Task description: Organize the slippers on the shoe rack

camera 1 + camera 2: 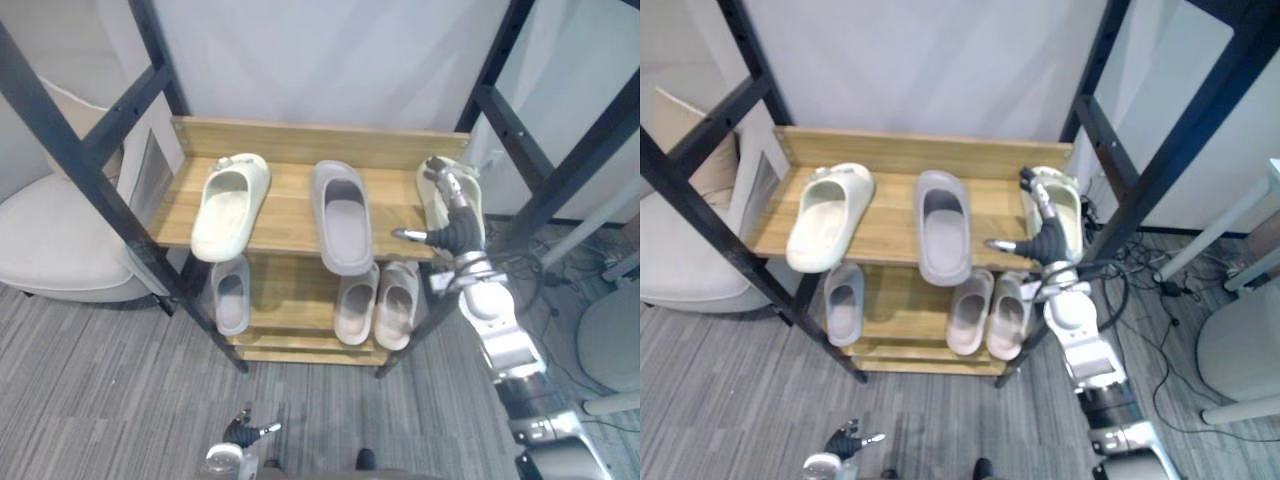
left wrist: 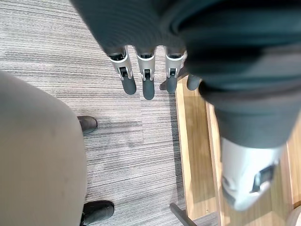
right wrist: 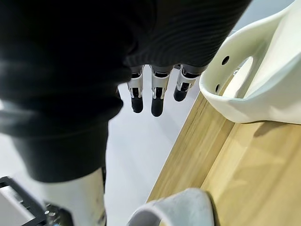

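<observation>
At least three wooden shelves made up the shoe rack [image 1: 320,140], set inside a black metal frame whose slanted bars crossed in front of its left end and hid that corner. A cream armchair [image 1: 50,240] stood to the left of the rack on grey carpet [image 1: 100,380], cut off by the edge of the view. The top shelf [image 1: 290,215] held three slippers, well apart. The left cream slipper [image 1: 230,205] lay angled, its heel past the front edge. The grey slipper [image 1: 342,215] in the middle also overhung the front. The right cream slipper [image 1: 1070,210] lay at the far right end, partly covered by the right hand [image 1: 452,210]. The next shelf [image 1: 285,295] down held a small grey slipper [image 1: 231,293] on the left and a pair of pale beige slippers [image 1: 357,300], side by side and touching, on the right. Their toes pointed back under the top shelf. The right hand was over the left side of the right cream slipper, its fingers [image 3: 157,99] straight and spread loose, thumb out sideways, gripping nothing. Whether the fingertips met the slipper could not be made out. The left hand [image 1: 240,432] hung low over the carpet in front of the rack, mostly cut off in the head views, its fingers [image 2: 148,80] straight and empty.
</observation>
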You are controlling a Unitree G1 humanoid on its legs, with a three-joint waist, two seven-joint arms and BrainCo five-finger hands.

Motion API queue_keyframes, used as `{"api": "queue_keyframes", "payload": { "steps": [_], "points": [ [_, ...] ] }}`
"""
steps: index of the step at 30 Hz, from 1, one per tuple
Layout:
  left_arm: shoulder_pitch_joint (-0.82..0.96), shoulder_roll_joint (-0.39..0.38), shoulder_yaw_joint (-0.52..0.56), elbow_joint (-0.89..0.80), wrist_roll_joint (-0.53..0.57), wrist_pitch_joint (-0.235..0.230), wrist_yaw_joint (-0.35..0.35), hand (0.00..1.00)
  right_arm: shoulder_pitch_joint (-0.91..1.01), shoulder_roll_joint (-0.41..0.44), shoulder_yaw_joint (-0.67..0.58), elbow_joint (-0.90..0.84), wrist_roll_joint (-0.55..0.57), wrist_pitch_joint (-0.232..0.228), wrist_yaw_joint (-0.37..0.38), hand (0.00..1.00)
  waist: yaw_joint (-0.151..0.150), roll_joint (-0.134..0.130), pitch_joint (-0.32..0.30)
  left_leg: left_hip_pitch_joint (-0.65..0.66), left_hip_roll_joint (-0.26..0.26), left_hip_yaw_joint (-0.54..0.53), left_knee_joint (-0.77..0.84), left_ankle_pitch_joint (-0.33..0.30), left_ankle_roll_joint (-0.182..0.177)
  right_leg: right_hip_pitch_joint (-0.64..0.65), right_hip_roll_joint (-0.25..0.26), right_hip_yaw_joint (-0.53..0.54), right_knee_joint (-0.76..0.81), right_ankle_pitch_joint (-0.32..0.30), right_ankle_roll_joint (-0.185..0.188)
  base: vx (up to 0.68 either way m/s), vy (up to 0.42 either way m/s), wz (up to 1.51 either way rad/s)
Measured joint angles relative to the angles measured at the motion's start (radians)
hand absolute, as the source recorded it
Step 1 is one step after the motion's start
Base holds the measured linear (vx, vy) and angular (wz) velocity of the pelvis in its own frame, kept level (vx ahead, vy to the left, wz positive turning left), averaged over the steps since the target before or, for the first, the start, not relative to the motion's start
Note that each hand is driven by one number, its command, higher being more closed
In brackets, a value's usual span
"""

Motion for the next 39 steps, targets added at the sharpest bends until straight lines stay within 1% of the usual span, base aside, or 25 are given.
{"api": "queue_keyframes", "payload": {
  "steps": [3,5,9,11,14,18,22,26,30,31,34,39],
  "points": [
    [0.0,0.003,0.001,-0.017,-0.001,-0.001,0.0,0.0,-0.073,-0.004,0.001,0.072,-0.001,0.02,0.0,0.0,0.015,-0.007,0.01,-0.005,0.0,0.001,0.0,0.001,0.001,-0.009,-0.001,0.002,0.005,0.0,0.0,0.0,0.0,0.0],
    [0.0,0.007,0.001,-0.028,-0.001,-0.001,0.0,0.0,-0.117,-0.004,0.002,0.115,-0.001,0.025,-0.001,0.0,0.023,-0.017,0.016,-0.006,-0.001,0.0,-0.001,0.001,0.001,-0.009,-0.001,0.001,0.005,0.0,0.0,0.0,0.0,0.0],
    [0.0,0.011,0.007,-0.038,-0.002,-0.002,0.001,0.0,-0.178,-0.005,0.003,0.162,0.0,0.025,-0.002,0.0,0.03,-0.027,0.025,-0.007,-0.005,-0.001,-0.001,0.002,0.001,-0.01,-0.006,0.0,0.005,0.0,0.0,0.0,0.0,0.0],
    [0.0,0.011,0.04,-0.043,-0.003,-0.002,0.002,0.0,-0.223,-0.005,0.008,0.204,0.0,0.025,-0.002,0.0,0.034,-0.035,0.037,-0.01,-0.009,-0.004,-0.003,0.003,0.004,-0.012,-0.009,-0.004,0.005,0.0,0.0,-0.01,0.021,0.04],
    [0.0,0.012,0.04,-0.054,-0.003,-0.002,0.002,0.0,-0.279,-0.005,0.019,0.257,0.001,0.025,-0.001,0.0,0.039,-0.04,0.042,-0.022,-0.011,-0.008,-0.002,0.005,0.005,-0.022,-0.012,-0.008,0.007,0.0,0.0,0.0,0.013,0.05],
    [0.0,0.013,0.042,-0.062,-0.007,-0.005,0.003,0.0,-0.325,-0.004,0.062,0.27,0.001,0.026,0.001,0.0,0.043,-0.041,0.052,-0.026,-0.011,-0.013,-0.002,0.005,0.005,-0.024,-0.012,-0.012,0.007,0.0,0.0,0.01,0.005,0.04],
    [0.0,0.016,0.042,-0.076,-0.013,-0.005,0.003,0.0,-0.393,-0.003,0.089,0.364,0.001,0.027,0.01,0.0,0.055,-0.05,0.058,-0.029,-0.011,-0.017,-0.003,0.005,0.005,-0.024,-0.012,-0.014,0.007,0.0,0.0,0.0,0.006,0.04],
    [-0.003,0.021,0.045,-0.095,-0.028,-0.009,0.004,0.0,-0.447,-0.003,0.105,0.421,0.001,0.034,0.021,0.0,0.068,-0.059,0.085,-0.031,-0.012,-0.018,-0.002,0.006,0.004,-0.025,-0.013,-0.014,0.007,0.0,0.0,-0.01,0.0,0.0],
    [-0.01,0.022,0.051,-0.094,-0.046,-0.02,0.004,0.0,-0.525,-0.002,0.154,0.467,0.001,0.046,0.03,0.0,0.071,-0.059,0.105,-0.038,-0.012,-0.024,0.002,0.007,0.005,-0.028,-0.015,-0.016,0.007,0.0,0.0,-0.02,0.0,0.03],
    [-0.013,0.021,0.055,-0.094,-0.052,-0.02,0.004,0.0,-0.556,0.002,0.17,0.494,0.001,0.047,0.038,1.0,0.074,-0.059,0.11,-0.039,-0.011,-0.025,0.003,0.008,0.005,-0.028,-0.014,-0.017,0.007,0.0,0.0,-0.02,-0.002,0.05],
    [-0.023,0.02,0.059,-0.093,-0.056,-0.02,0.004,0.0,-0.603,0.004,0.186,0.523,0.0,0.05,0.049,1.0,0.089,-0.06,0.122,-0.04,-0.011,-0.027,0.003,0.008,0.005,-0.028,-0.014,-0.017,0.007,-0.001,0.001,-0.01,0.0,0.01],
    [-0.024,0.02,0.06,-0.093,-0.062,-0.02,0.005,0.0,-0.657,0.006,0.234,0.545,0.001,0.051,0.079,1.0,0.091,-0.06,0.123,-0.044,-0.012,-0.033,0.004,0.008,0.005,-0.028,-0.016,-0.021,0.008,-0.003,0.003,0.0,0.006,0.04]
  ]
}}
